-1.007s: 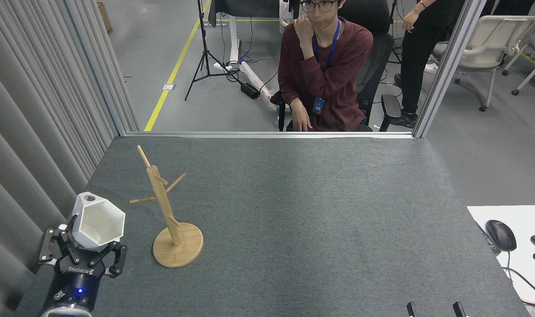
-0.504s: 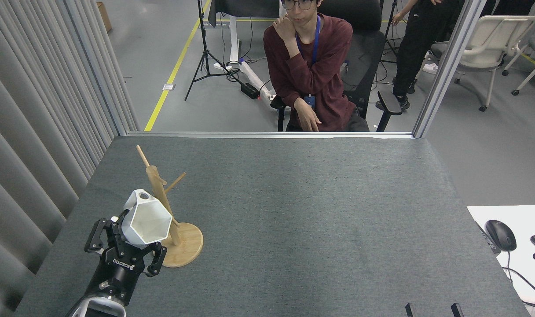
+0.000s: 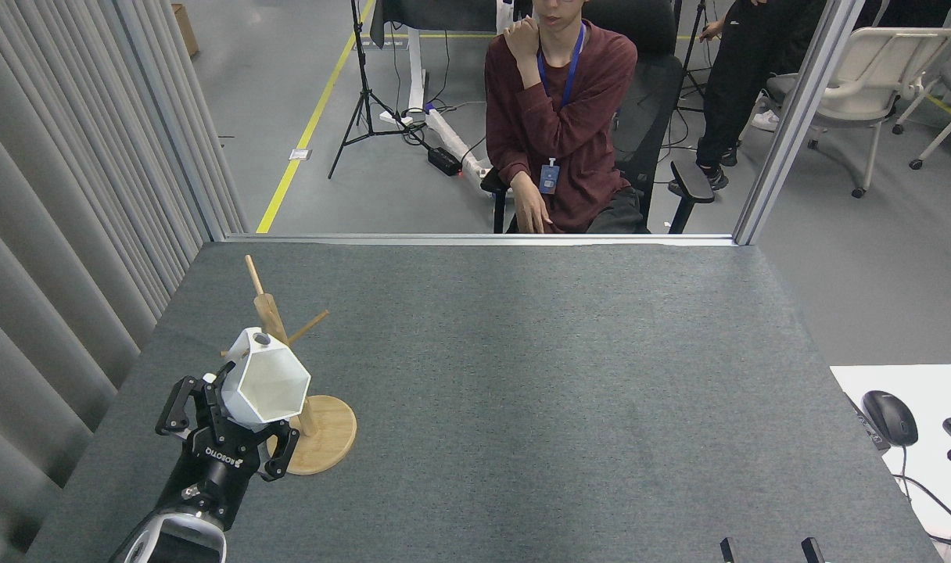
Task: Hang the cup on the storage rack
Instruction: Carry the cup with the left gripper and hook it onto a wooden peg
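Note:
The white faceted cup (image 3: 270, 381) is held tilted in my left gripper (image 3: 231, 430), which is shut on its lower body, open mouth facing right and toward me. Its tab with the round hole (image 3: 262, 338) points up, right against the post of the wooden storage rack (image 3: 272, 311). The cup hides the middle of the post and most of the left peg. The rack's round base (image 3: 333, 438) rests on the grey table just right of the gripper. Only the two fingertips of my right gripper (image 3: 769, 549) show at the bottom right, standing apart.
A grey curtain (image 3: 69, 234) runs close along the table's left side. A person in a dark red top (image 3: 561, 117) sits beyond the far edge. A white desk with a mouse (image 3: 890, 418) adjoins the right side.
My left gripper carried the cup from the table's left edge rightward to the rack, so its tab now sits against the post. The right gripper stayed still.

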